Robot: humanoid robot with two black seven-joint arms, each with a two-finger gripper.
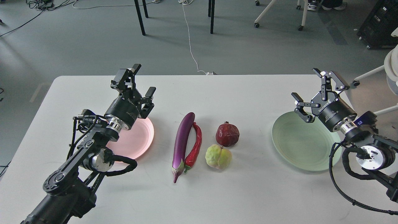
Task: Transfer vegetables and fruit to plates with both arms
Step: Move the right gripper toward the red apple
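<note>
The white desk (199,193) carries everything, and nothing has yet reached a plate, so the whole transfer appears to lie ahead. The larger mint green plate (303,146) sits at the right, the smaller pink plate (140,137) at the left, both bare, with the four items grouped between them.

The main risk, as I judge it, lies in how tightly the produce is packed. The long purple eggplant (182,140) and the red chili pepper (195,146) lie side by side, close together at their ends, so a finger pushed down between them may nudge or drag the wrong one. Both are glossy and slender and could slip or swing from a grip taken off centre. The pomegranate (227,134) and the lumpy yellow-green fruit (218,156) sit just beside each other, apparently touching; both are rounded and may roll if clipped. Both arms reaching into the same middle cluster could also crowd one another.

The left arm rises from the lower left, its wrist over the pink plate and hiding part of it. The left end effector (141,82) points up and away, fingers apart, holding nothing. The right arm enters from the lower right; the right end effector (317,91) hangs over the mint plate's far edge, fingers spread wide, also empty.
</note>
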